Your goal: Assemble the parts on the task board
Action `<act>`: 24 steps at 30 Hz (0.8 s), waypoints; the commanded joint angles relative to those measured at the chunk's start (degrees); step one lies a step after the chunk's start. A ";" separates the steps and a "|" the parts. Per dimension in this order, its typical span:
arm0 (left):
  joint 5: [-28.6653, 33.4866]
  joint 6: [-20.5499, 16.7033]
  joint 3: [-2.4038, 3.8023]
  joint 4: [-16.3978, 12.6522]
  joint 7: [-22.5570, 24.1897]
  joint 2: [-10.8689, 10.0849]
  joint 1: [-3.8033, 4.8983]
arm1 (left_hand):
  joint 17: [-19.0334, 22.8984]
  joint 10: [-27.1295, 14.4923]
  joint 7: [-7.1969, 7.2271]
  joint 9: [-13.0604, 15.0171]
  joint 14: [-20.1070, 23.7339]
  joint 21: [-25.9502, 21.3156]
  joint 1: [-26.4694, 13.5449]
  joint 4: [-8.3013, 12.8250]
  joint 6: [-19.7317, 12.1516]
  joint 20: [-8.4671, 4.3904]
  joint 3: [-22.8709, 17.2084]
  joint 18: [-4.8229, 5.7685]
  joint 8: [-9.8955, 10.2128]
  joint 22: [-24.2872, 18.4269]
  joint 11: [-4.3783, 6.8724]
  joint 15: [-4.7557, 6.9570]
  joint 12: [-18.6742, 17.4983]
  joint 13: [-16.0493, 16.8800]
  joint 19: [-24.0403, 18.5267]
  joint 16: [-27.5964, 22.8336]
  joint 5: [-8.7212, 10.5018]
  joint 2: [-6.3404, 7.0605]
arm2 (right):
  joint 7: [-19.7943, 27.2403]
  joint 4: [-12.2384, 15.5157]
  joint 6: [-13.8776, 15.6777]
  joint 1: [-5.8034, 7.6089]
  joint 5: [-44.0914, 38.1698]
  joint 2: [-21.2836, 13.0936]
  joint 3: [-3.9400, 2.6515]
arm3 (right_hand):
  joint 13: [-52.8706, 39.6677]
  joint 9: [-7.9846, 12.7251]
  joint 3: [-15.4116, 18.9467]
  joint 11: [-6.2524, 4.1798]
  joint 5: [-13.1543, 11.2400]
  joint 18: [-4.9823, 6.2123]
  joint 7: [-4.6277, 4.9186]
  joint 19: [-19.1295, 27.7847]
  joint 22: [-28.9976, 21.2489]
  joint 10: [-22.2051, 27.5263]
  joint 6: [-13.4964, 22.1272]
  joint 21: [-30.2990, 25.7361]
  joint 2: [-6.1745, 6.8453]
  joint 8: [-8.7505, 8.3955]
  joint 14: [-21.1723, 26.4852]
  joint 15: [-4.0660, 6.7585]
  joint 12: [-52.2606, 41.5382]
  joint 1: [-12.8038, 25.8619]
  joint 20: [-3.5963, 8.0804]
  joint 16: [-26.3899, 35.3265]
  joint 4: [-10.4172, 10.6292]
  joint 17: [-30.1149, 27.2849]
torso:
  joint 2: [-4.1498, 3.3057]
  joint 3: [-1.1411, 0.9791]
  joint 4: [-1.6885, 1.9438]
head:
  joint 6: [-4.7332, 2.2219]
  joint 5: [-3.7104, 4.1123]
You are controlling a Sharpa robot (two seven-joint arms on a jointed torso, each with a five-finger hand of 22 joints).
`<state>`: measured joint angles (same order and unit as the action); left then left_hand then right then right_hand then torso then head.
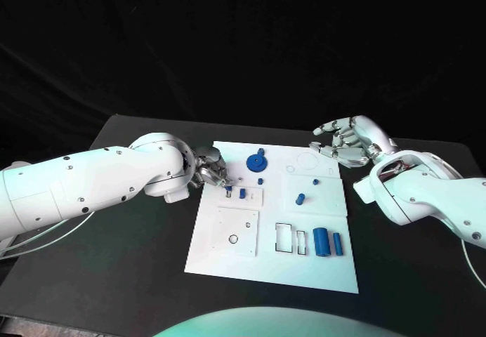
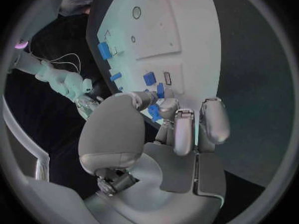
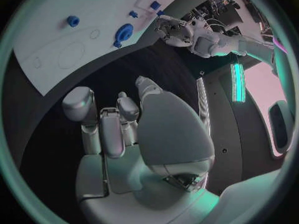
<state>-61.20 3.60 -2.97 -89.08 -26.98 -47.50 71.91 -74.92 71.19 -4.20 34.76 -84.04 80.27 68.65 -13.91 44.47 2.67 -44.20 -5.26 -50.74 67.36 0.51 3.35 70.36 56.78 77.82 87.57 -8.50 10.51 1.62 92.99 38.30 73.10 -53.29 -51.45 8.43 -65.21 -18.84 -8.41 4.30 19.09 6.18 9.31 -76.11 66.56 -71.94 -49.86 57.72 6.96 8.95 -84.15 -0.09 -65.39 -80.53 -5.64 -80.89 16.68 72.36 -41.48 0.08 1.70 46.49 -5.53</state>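
**Inspector:** Head view first. What is the surface?

**Recorder:** A black table (image 1: pixel 121 281) under a dark backdrop. The white task board (image 1: pixel 228 256) lies at the frame's centre, slightly skewed. On it: a blue gear-like disc (image 1: pixel 258 163) near the upper edge, a small blue peg (image 1: pixel 300 199) right of centre, two blue cylinders (image 1: pixel 327 242) side by side at lower right, beside two rectangular cut-outs (image 1: pixel 290 239).

**Inspector:** The hands?

**Recorder:** The left hand (image 1: pixel 211 170) sits at the board's upper left edge, fingers drawn together over small blue parts (image 1: pixel 243 192). The arm covers much of it. The right hand (image 1: pixel 347 142) hangs above the table just off the board's upper right corner, fingers curled apart, nothing in them.

**Inspector:** Left wrist view.

**Recorder:** The left hand (image 2: pixel 163 129) fills the middle. Its fingertips close around a small blue part (image 2: pixel 153 112) at the board's edge; the thumb hides the contact, so I read it as grasped, with some reserve. Further blue pieces (image 2: pixel 104 50) lie on the board (image 2: pixel 187 30) in the upper half.

**Inspector:** Right wrist view.

**Recorder:** The right hand (image 3: pixel 124 129) is empty, fingers loosely bent over bare black table. The board (image 3: pixel 50 15) shows at upper left with the blue disc (image 3: pixel 124 33) and peg (image 3: pixel 73 21). The left hand (image 3: pixel 169 26) appears small at upper centre, too small to judge.
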 commanded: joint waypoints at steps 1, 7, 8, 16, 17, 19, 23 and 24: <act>-2.82 1.49 -0.07 -0.18 -0.78 0.19 -0.14 | -11.61 0.47 0.45 3.74 -4.90 0.33 -0.49 8.03 0.16 -0.03 -8.40 0.62 -0.20 0.07 -0.04 0.46 0.20 0.07 0.23 0.35 -0.27 -0.22 | 1.72 -0.03 1.11 -0.03 0.62 0.05 0.00 | 0.06 -0.08 -0.34 -0.19 0.33 0.69 -0.11 0.16 0.00 0.25 -0.42 -0.15 0.40 0.30 -1.42 0.38 0.10 0.06 -0.02 0.08 -0.14 0.08 | -0.01 -0.03 -0.04 | 0.08 0.04; -4.09 2.76 -0.14 -0.42 -0.98 0.22 -0.32 | -11.60 0.53 0.48 3.80 -4.90 0.33 -0.68 8.32 0.20 -0.07 -8.81 0.61 -0.31 0.05 -0.01 0.49 0.27 0.13 0.22 0.34 -0.39 -0.11 | 1.84 -0.11 1.17 -0.03 0.68 0.04 0.00 | 0.03 -0.08 -0.43 -0.20 0.45 0.67 -0.11 0.10 0.03 0.20 -0.42 -0.12 0.42 0.31 -1.44 0.39 0.06 0.08 -0.01 0.06 -0.13 0.13 | -0.02 0.01 -0.03 | 0.22 0.07; -4.31 2.92 -0.15 -0.45 -1.01 0.22 -0.34 | -11.60 0.53 0.48 3.80 -4.90 0.33 -0.68 8.32 0.20 -0.07 -8.81 0.61 -0.31 0.05 -0.01 0.49 0.27 0.13 0.22 0.34 -0.39 -0.11 | 1.85 -0.12 1.16 -0.03 0.69 0.04 0.00 | 0.03 -0.08 -0.43 -0.20 0.45 0.67 -0.11 0.10 0.03 0.20 -0.42 -0.12 0.42 0.31 -1.44 0.39 0.06 0.08 -0.01 0.06 -0.13 0.13 | -0.02 0.01 -0.03 | 0.22 0.07; -5.65 4.41 -0.17 -0.68 -1.23 0.25 -0.45 | -11.60 0.49 0.49 3.83 -4.90 0.31 -0.77 8.46 0.21 -0.08 -9.02 0.60 -0.35 0.00 0.01 0.51 0.23 0.05 0.19 0.34 -0.45 -0.06 | 2.22 -0.19 0.75 -0.03 1.48 0.07 0.00 | 0.11 -0.07 -0.54 -0.20 0.58 0.67 -0.11 0.05 0.02 0.22 -0.41 -0.14 0.41 0.33 -1.45 0.40 0.12 0.11 0.00 0.11 -0.11 0.09 | 0.00 0.03 0.03 | 0.63 -0.01; -5.70 4.48 -0.17 -0.70 -1.24 0.27 -0.47 | -11.60 0.49 0.49 3.84 -4.90 0.35 -0.82 8.52 0.20 -0.09 -9.10 0.62 -0.36 0.08 0.01 0.51 0.23 0.05 0.23 0.34 -0.46 -0.02 | 2.28 -0.20 0.69 -0.03 1.55 0.08 0.00 | 0.11 -0.07 -0.54 -0.20 0.58 0.67 -0.11 0.05 0.02 0.22 -0.41 -0.14 0.41 0.33 -1.45 0.40 0.12 0.11 0.00 0.11 -0.11 0.09 | 0.00 0.03 0.03 | 0.63 -0.01; -5.85 4.61 -0.18 -0.71 -1.26 0.31 -0.50 | -11.60 0.49 0.49 3.84 -4.90 0.35 -0.82 8.52 0.20 -0.09 -9.10 0.62 -0.36 0.08 0.01 0.51 0.23 0.05 0.23 0.34 -0.46 -0.02 | 2.49 -0.21 0.46 -0.03 1.85 0.09 0.00 | 0.11 -0.07 -0.54 -0.20 0.58 0.67 -0.11 0.05 0.02 0.22 -0.41 -0.14 0.41 0.33 -1.45 0.40 0.12 0.11 0.00 0.11 -0.11 0.09 | 0.02 0.01 0.03 | 0.64 -0.01; -6.10 4.63 -0.20 -0.66 -1.28 0.40 -0.57 | -11.60 0.49 0.49 3.84 -4.90 0.35 -0.82 8.52 0.20 -0.09 -9.10 0.62 -0.36 0.08 0.01 0.51 0.23 0.05 0.23 0.34 -0.46 -0.02 | 2.71 -0.21 0.16 -0.03 2.31 0.11 0.00 | 0.18 -0.07 -0.64 -0.20 0.70 0.67 -0.11 0.04 -0.03 0.25 -0.39 -0.22 0.43 0.33 -1.46 0.40 0.17 0.17 0.01 0.11 -0.09 0.11 | -0.02 0.00 -0.02 | 0.71 0.04; -6.14 4.62 -0.21 -0.64 -1.28 0.43 -0.59 | -11.60 0.49 0.49 3.84 -4.90 0.35 -0.82 8.52 0.20 -0.09 -9.10 0.62 -0.36 0.08 0.01 0.51 0.23 0.05 0.23 0.34 -0.46 -0.02 | 2.74 -0.21 0.11 -0.03 2.38 0.12 0.00 | 0.18 -0.07 -0.64 -0.20 0.70 0.67 -0.11 0.04 -0.03 0.25 -0.39 -0.22 0.43 0.33 -1.46 0.40 0.17 0.17 0.01 0.11 -0.09 0.11 | -0.03 0.00 -0.03 | 0.71 0.04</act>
<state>-66.34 6.81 -3.14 -89.62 -28.03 -47.21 71.43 -74.91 71.18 -4.18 34.82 -84.04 80.27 67.90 -14.06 44.72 2.66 -44.36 -5.26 -50.81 67.35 0.50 3.35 70.35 56.85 77.82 87.57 -8.85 10.80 3.34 92.78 38.96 73.10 -51.50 -51.38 8.43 -65.07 -18.84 -8.73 4.30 19.65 6.18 9.31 -76.12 66.56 -71.95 -49.86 57.73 6.96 8.95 -84.14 -0.09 -65.39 -80.54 -5.64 -80.89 16.68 72.44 -41.49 0.08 1.70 47.16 -5.53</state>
